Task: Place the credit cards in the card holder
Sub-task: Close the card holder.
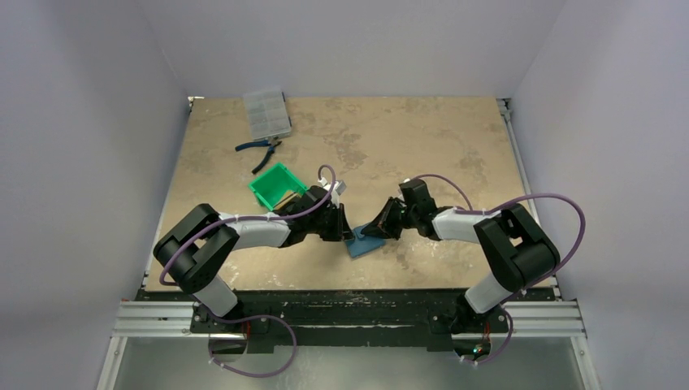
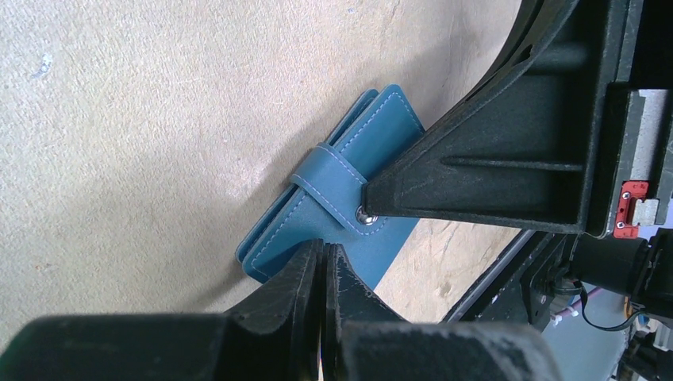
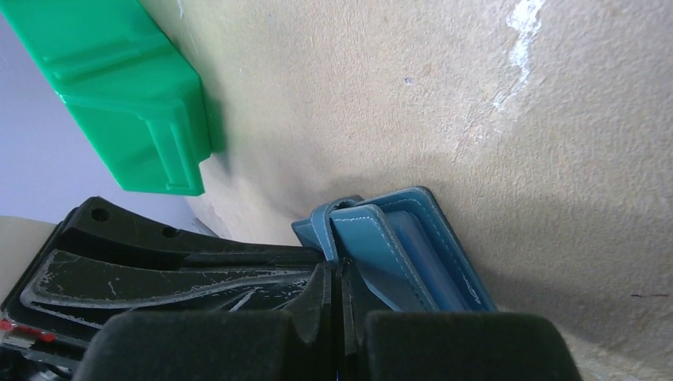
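The left arm's jaws are pressed together, the black fingertips (image 2: 309, 266) meeting with only a hairline seam between them. The tips rest at the short edge of a small teal-blue folding card holder (image 2: 379, 127) with pale stitching. Whether any of its material is caught between them cannot be told.

The right arm's jaws are likewise together. Their pointed end touches the small metal snap (image 2: 363, 213) at the end of the holder's blue clasp strap (image 2: 329, 178). The right wrist view shows the same closed tips set against the strap where it wraps round the holder's edge. A pinch on the strap cannot be confirmed.

The card holder lies flat on the mottled tan desk (image 1: 406, 146), folded shut, with the strap running across its cover. Seen from above, it sits near the desk's near edge, about midway between the two arms. The left arm (image 1: 260, 231) and the right arm (image 1: 463, 223) reach inward from either side, so their jaws almost meet over it.

Farther out, a bright green plastic tray (image 3: 135, 103) stands on the desk just behind the left arm's wrist, near the card holder but apart from it. Beyond the tray lie blue-handled pliers (image 1: 260, 149). Past them, at the far left of the desk, is a clear plastic compartment box (image 1: 266, 112). Pale walls enclose the desk on three sides.
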`<move>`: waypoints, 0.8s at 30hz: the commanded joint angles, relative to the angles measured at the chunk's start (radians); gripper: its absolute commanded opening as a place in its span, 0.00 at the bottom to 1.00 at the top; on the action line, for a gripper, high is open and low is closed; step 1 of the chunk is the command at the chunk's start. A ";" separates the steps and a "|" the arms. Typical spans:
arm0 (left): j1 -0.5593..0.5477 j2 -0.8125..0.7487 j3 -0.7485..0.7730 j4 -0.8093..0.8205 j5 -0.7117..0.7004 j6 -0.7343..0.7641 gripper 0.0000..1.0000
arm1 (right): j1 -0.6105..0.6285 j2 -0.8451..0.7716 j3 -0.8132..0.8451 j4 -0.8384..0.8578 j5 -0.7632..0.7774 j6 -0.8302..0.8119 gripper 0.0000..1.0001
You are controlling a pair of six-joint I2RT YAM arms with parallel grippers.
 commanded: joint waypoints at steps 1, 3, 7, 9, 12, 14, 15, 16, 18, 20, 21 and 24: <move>0.000 0.014 -0.028 -0.057 -0.074 0.015 0.00 | 0.000 -0.002 0.037 -0.059 0.058 -0.078 0.00; 0.000 0.015 -0.028 -0.057 -0.072 0.015 0.00 | 0.001 0.000 0.045 -0.074 0.076 -0.091 0.00; 0.000 0.016 -0.023 -0.059 -0.071 0.015 0.00 | 0.001 0.005 0.047 -0.090 0.115 -0.114 0.00; 0.000 0.016 -0.022 -0.058 -0.070 0.015 0.00 | 0.002 0.020 0.047 -0.086 0.114 -0.124 0.00; -0.001 0.012 -0.021 -0.059 -0.069 0.013 0.00 | 0.013 0.039 0.049 -0.090 0.144 -0.140 0.00; 0.000 0.011 -0.018 -0.061 -0.070 0.014 0.00 | 0.019 0.054 0.047 -0.085 0.145 -0.147 0.00; -0.001 0.010 -0.017 -0.061 -0.071 0.014 0.00 | 0.025 0.059 0.044 -0.085 0.148 -0.149 0.00; -0.001 0.010 -0.017 -0.062 -0.069 0.014 0.00 | 0.034 0.062 0.042 -0.086 0.153 -0.152 0.00; -0.001 0.009 -0.017 -0.062 -0.069 0.013 0.00 | 0.049 0.057 0.034 -0.096 0.171 -0.158 0.00; -0.001 0.007 -0.020 -0.065 -0.072 0.014 0.00 | 0.054 0.049 0.015 -0.101 0.183 -0.163 0.00; 0.000 0.006 -0.020 -0.067 -0.073 0.014 0.00 | 0.054 0.046 0.005 -0.103 0.187 -0.165 0.00; 0.000 0.002 -0.017 -0.071 -0.077 0.016 0.00 | 0.055 0.039 -0.017 -0.119 0.202 -0.186 0.00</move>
